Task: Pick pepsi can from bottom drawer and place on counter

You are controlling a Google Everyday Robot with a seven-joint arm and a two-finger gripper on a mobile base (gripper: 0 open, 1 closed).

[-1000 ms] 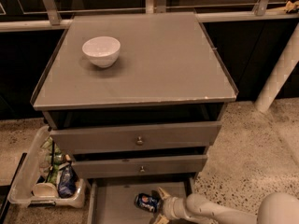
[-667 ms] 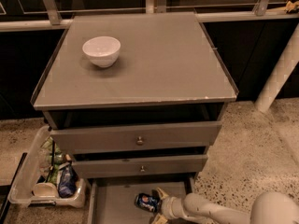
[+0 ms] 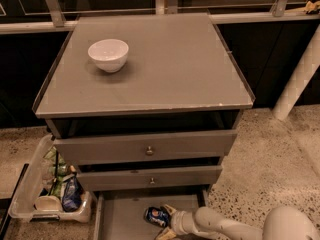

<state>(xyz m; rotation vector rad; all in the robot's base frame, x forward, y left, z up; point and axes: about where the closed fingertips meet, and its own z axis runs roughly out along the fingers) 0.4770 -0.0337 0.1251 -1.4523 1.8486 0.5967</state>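
Note:
The pepsi can (image 3: pixel 156 216) lies on its side on the floor of the open bottom drawer (image 3: pixel 122 220), at the bottom of the camera view. My gripper (image 3: pixel 165 221) reaches in from the lower right at the level of the drawer floor. It is open, with one finger above and one below the can's right end. The can rests on the drawer floor. The counter (image 3: pixel 170 69) is the wide grey top of the cabinet, well above the gripper.
A white bowl (image 3: pixel 108 54) stands on the counter's back left. Two closed drawer fronts with knobs (image 3: pixel 146 148) overhang the bottom drawer. A clear bin (image 3: pixel 35 204) with snack bags sits on the floor at left. A white pole (image 3: pixel 300 79) leans at right.
My gripper has slid a little to the left, closer around the can. The can has not moved.

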